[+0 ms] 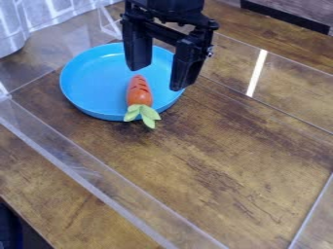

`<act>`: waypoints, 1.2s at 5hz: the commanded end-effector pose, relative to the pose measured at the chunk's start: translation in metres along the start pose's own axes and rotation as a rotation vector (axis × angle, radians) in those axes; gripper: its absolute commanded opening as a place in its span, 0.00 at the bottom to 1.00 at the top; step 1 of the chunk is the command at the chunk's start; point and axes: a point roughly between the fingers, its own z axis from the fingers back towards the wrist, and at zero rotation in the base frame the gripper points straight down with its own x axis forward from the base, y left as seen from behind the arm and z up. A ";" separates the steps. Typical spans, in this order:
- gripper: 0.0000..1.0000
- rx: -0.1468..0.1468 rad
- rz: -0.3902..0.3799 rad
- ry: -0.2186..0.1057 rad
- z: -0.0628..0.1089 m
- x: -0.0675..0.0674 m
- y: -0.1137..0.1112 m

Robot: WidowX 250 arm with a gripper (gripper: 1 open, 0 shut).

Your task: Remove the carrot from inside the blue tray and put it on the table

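The carrot (139,95) lies at the front right of the blue tray (92,83), its orange-red body inside and its pale green leaves hanging over the rim onto the table (221,165). My gripper (164,74) hangs just above and behind the carrot, fingers pointing down. The jaws stand open, one black finger (139,51) on the left and the other on the right, with nothing between them.
Clear upright panels stand around the bare brown wood surface, which reflects a bright strip of light (256,73) to the right of the tray. A pale object (16,29) stands at the far left corner.
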 end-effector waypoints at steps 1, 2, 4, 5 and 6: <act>1.00 0.002 0.003 0.010 -0.006 0.001 0.003; 1.00 0.005 0.009 0.018 -0.014 0.004 0.008; 1.00 0.014 0.016 0.026 -0.023 0.006 0.018; 1.00 0.017 0.020 0.025 -0.025 0.008 0.025; 1.00 0.020 0.023 0.021 -0.027 0.009 0.031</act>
